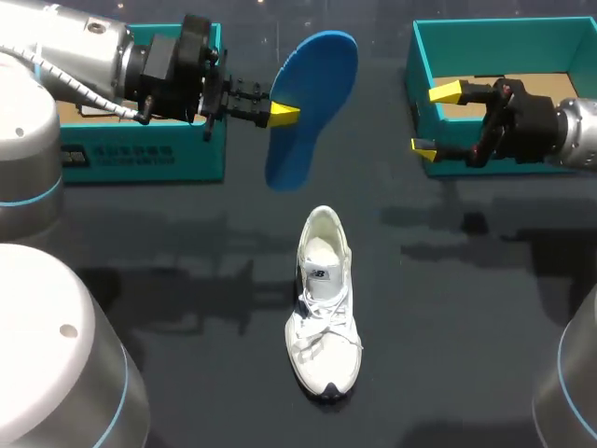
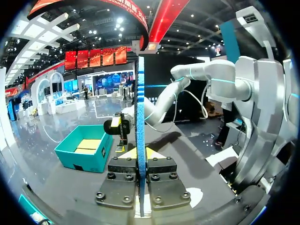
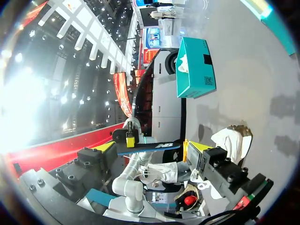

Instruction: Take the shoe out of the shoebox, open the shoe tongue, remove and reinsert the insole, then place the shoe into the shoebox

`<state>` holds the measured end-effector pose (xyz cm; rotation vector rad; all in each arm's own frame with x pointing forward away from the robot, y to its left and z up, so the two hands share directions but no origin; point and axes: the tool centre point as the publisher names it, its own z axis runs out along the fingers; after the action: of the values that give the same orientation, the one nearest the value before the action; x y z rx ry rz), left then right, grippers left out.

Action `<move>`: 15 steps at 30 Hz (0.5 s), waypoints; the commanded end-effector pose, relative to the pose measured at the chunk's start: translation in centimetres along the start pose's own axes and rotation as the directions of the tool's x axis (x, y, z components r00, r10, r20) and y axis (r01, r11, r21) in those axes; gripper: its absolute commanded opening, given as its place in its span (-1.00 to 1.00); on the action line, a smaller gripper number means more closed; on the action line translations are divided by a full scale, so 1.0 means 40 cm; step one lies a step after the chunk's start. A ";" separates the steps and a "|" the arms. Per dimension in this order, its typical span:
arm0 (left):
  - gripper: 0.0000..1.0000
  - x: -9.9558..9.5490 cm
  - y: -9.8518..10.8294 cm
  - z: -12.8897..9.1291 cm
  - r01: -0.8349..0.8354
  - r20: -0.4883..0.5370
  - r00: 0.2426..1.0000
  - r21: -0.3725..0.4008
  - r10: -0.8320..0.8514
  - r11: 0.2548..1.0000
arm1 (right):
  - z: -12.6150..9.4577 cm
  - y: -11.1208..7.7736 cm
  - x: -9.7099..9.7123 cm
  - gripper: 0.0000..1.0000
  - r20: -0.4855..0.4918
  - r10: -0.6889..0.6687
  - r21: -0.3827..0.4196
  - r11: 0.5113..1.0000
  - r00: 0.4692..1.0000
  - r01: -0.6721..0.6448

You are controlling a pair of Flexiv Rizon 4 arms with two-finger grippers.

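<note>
A blue insole point(image 1: 313, 98) hangs in the air above the table, and my left gripper point(image 1: 284, 115) is shut on its edge. In the left wrist view the insole point(image 2: 139, 112) stands edge-on between the fingers. The white shoe point(image 1: 324, 303) lies on the dark table below, toe toward the front, with its laces loose. My right gripper point(image 1: 435, 119) is open and empty at the front wall of the right teal shoebox point(image 1: 504, 25). In the right wrist view the insole point(image 3: 164, 146) shows ahead of my open right gripper point(image 3: 151, 148), with the shoe point(image 3: 232, 140) beside it.
A second teal box point(image 1: 140, 157) stands at the back left under my left arm and shows again as the teal box point(image 3: 197, 65) in the right wrist view. The right shoebox point(image 2: 84, 150) has brown paper inside. Bare dark table surrounds the shoe.
</note>
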<state>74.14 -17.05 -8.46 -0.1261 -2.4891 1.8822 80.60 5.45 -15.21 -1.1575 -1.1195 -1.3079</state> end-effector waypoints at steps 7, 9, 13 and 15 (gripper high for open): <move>-1.00 -0.009 0.002 -0.003 0.000 -0.002 1.000 0.016 0.000 1.000 | 0.000 -0.003 0.001 1.00 0.003 0.000 -0.001 1.000 1.000 0.000; -1.00 -0.021 0.004 -0.004 0.036 0.011 0.999 0.021 -0.036 0.999 | 0.000 -0.003 0.001 1.00 0.003 0.000 -0.001 1.000 1.000 0.000; -1.00 -0.034 -0.003 -0.006 0.326 -0.025 0.945 0.059 -0.325 0.944 | 0.000 -0.003 0.001 1.00 0.003 0.000 -0.001 1.000 1.000 0.000; -1.00 -0.042 -0.001 -0.004 0.432 -0.043 0.902 0.088 -0.430 0.897 | 0.000 -0.003 0.001 1.00 0.003 0.000 -0.001 1.000 1.000 0.000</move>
<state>75.19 -16.75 -8.22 0.1262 -2.3557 1.8590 80.60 5.44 -15.21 -1.1578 -1.1194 -1.3079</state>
